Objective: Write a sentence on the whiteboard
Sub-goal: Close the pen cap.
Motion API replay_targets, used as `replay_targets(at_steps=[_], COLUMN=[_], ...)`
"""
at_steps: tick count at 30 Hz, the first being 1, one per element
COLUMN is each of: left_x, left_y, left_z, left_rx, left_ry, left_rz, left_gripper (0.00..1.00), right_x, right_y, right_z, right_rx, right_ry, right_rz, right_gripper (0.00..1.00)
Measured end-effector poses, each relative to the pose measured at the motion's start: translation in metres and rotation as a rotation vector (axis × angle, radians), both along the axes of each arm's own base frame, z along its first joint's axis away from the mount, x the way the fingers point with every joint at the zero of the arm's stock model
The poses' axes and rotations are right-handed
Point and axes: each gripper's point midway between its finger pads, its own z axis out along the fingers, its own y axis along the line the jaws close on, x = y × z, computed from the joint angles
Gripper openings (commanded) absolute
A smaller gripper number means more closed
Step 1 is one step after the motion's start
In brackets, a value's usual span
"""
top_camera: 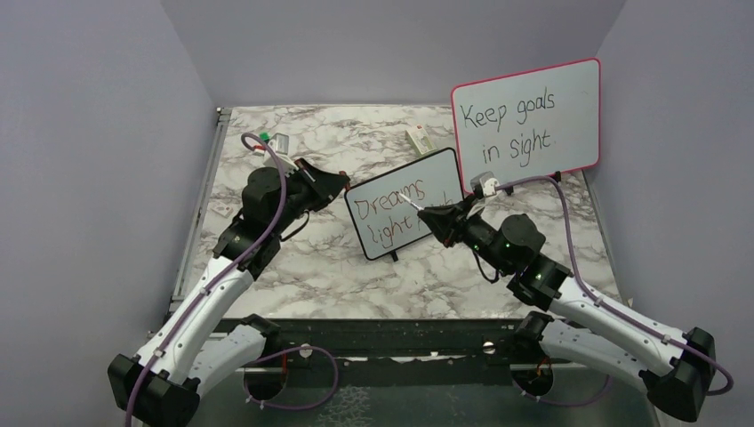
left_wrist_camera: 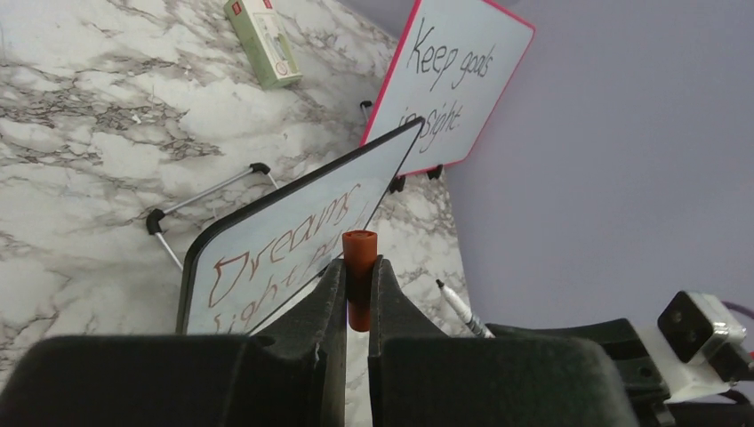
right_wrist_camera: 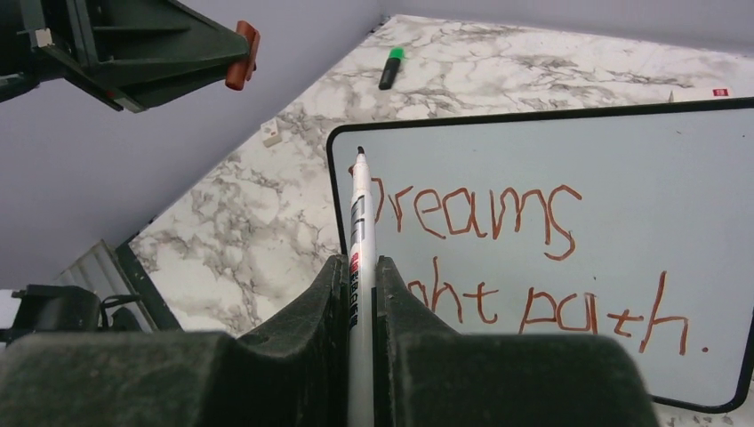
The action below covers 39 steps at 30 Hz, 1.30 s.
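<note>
The black-framed whiteboard (top_camera: 445, 178) stands mid-table on small feet. It bears the red sentence (top_camera: 391, 213) "Dreams light path." over two lines, clear in the right wrist view (right_wrist_camera: 533, 258). My right gripper (top_camera: 436, 216) is shut on a white marker (right_wrist_camera: 360, 222) with its cap off. The marker tip points at the board's left edge near the "D". In the left wrist view the marker (left_wrist_camera: 461, 309) stands apart from the board (left_wrist_camera: 293, 222). My left gripper (top_camera: 342, 184) hovers left of the board, shut on the red cap (left_wrist_camera: 360, 245).
A larger pink-framed board (top_camera: 533, 116) reading "Keep goals in sight" stands at the back right. A green-capped marker (top_camera: 264, 138) lies at the back left. A small box (top_camera: 418, 138) lies behind the whiteboard. Purple walls close in the table's sides and back.
</note>
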Motion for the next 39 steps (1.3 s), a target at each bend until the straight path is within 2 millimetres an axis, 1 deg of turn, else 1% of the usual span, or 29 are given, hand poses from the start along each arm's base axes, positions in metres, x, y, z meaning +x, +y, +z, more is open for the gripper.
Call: replay_targets(at_steps=[3, 6, 9, 13, 17, 21, 28, 34, 39], left_x=[0.004, 0.009, 0.011, 0.011, 0.013, 0.015, 0.016, 0.018, 0.020], left_y=[-0.002, 0.000, 0.002, 0.000, -0.005, -0.010, -0.014, -0.015, -0.017], left_z=[0.005, 0.011, 0.013, 0.014, 0.017, 0.014, 0.018, 0.014, 0.010], left_rx=[-0.040, -0.092, -0.153, -0.214, -0.267, -0.310, -0.357, -0.349, -0.343], left_ry=[-0.005, -0.008, -0.004, 0.015, 0.031, 0.068, 0.081, 0.092, 0.100], left_rz=[0.043, 0.100, 0.153, 0.186, 0.198, 0.204, 0.204, 0.205, 0.205], left_gripper=[0.00, 0.00, 0.00, 0.00, 0.00, 0.00, 0.00, 0.00, 0.00], right_x=[0.001, 0.001, -0.003, -0.006, -0.005, -0.003, 0.003, 0.004, 0.004], right_y=[0.007, 0.016, 0.027, 0.042, 0.054, 0.063, 0.074, 0.075, 0.075], right_z=[0.001, 0.007, 0.013, 0.017, 0.016, 0.011, 0.005, 0.017, 0.020], right_rx=[0.018, 0.042, 0.068, 0.081, 0.072, 0.046, 0.010, 0.037, 0.044], right_ry=[-0.016, -0.042, -0.076, -0.120, -0.162, -0.190, -0.226, -0.266, -0.274], right_rz=[-0.011, -0.009, -0.003, -0.001, -0.007, -0.017, -0.025, -0.031, -0.032], right_gripper=[0.01, 0.01, 0.01, 0.01, 0.01, 0.01, 0.01, 0.01, 0.01])
